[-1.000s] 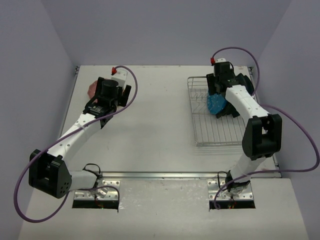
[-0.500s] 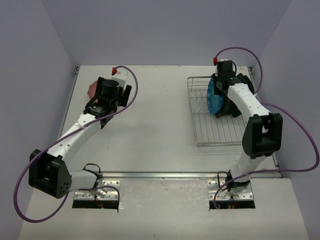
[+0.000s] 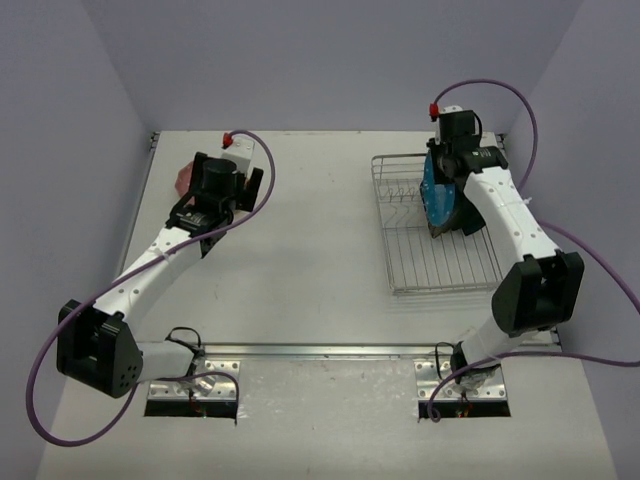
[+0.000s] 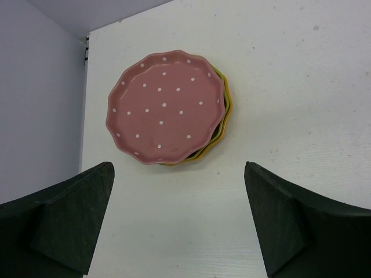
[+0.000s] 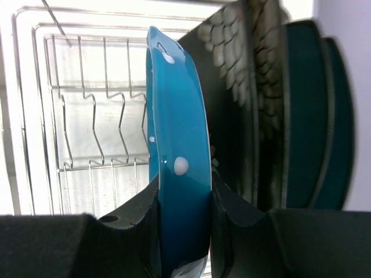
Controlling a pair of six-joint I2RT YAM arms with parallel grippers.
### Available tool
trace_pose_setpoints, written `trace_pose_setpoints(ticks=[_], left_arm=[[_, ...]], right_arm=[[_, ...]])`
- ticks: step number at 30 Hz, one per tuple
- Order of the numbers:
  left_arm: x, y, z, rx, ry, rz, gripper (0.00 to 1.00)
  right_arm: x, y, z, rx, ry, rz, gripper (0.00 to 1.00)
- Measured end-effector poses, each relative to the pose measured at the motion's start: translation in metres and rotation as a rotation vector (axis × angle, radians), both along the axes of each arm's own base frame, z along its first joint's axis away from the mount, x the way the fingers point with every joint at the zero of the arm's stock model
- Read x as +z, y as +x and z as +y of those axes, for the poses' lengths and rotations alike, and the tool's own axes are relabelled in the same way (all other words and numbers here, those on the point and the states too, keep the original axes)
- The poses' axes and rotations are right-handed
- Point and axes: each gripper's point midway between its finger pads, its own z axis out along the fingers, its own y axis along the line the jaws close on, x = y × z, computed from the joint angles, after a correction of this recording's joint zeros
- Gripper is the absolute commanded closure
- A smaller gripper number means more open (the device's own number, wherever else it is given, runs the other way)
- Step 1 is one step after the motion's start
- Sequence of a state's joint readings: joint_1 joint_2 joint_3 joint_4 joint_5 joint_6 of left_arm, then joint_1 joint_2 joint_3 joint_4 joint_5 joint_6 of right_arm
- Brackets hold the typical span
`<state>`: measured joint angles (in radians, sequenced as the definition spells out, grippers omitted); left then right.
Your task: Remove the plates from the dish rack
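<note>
1. Slippage: blue plate (image 5: pixel 177 174) stands on edge and is gripped by its thin glazed rim only. With a smooth surface and its weight hanging below the pinch, it could pivot or drop back into the dish rack (image 3: pixel 440 268).
2. Snagging: the plate's lower edge is hidden, so it cannot be told whether it has cleared the wire dividers. A sideways move made too soon could catch a wire and drag the rack.
3. Collision: black floral plate (image 5: pixel 232 87) stands just beside the blue plate, with dark teal plates (image 5: pixel 304 116) behind it. A tilt toward them could knock or chip them.
4. Right claw (image 5: pixel 184 202): narrowed, with both fingers pressed against opposite faces of the blue plate, pinching its rim over the rack's rear half.
5. Left claw (image 4: pixel 181 220): spread wide, holding and touching nothing. It hovers above the worktop (image 4: pixel 301 69) at the far left.
6. Unloaded items: pink plate (image 4: pixel 165 107) lies flat on top of a stack on the worktop, with a yellow-green plate (image 4: pixel 220 127) showing at the edge beneath. The stack is well apart from the rack.
</note>
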<state>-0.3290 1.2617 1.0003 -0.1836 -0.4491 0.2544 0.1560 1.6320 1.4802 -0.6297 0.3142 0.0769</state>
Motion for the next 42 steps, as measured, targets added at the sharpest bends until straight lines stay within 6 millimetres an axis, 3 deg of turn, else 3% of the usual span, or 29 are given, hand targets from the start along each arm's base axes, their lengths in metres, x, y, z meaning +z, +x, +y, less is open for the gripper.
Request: trace_pose_setpoints(ticks=[4,8,14,17,23,28,33,36,40,42], left_arm=[[0.005,0.001,-0.001,-0.004,-0.003,-0.01,0.06],[0.015,0.002,-0.007,-0.034,-0.027,-0.019,0.06],[0.044,-0.01,-0.056,-0.277,-0.215,-0.029,0.1],[0.059,-0.02,-0.084,-0.424,-0.332,-0.015,0.13],[0.053,-0.057,-0.141,-0.713,-0.669,0.169,0.19],[0.036,-0.078,-0.165,-0.798,-0.859,0.355,0.22],[0.028,-0.088,-0.177,-0.843,-0.954,0.464,0.27],[0.025,-0.092,-0.182,-0.865,-0.996,0.513,0.5],[0.031,-0.101,-0.189,-0.927,-1.054,0.556,0.72],[0.035,-0.106,-0.191,-0.958,-1.084,0.569,0.94]], right_arm=[[0.041,0.003,0.009,0.044,-0.025,-0.096,1.0],[0.084,0.005,0.038,0.135,0.045,-0.212,1.0],[0.12,-0.009,0.08,0.281,0.234,-0.282,1.0],[0.121,-0.02,0.104,0.365,0.367,-0.251,1.0],[0.095,-0.056,0.169,0.571,0.697,-0.098,1.0],[0.081,-0.09,0.204,0.684,0.847,0.036,1.0],[0.095,-0.102,0.222,0.777,0.925,0.044,1.0],[0.103,-0.107,0.23,0.821,0.958,0.041,1.0],[0.104,-0.108,0.237,0.843,0.976,0.044,1.0],[0.101,-0.105,0.239,0.844,0.987,0.052,0.99]])
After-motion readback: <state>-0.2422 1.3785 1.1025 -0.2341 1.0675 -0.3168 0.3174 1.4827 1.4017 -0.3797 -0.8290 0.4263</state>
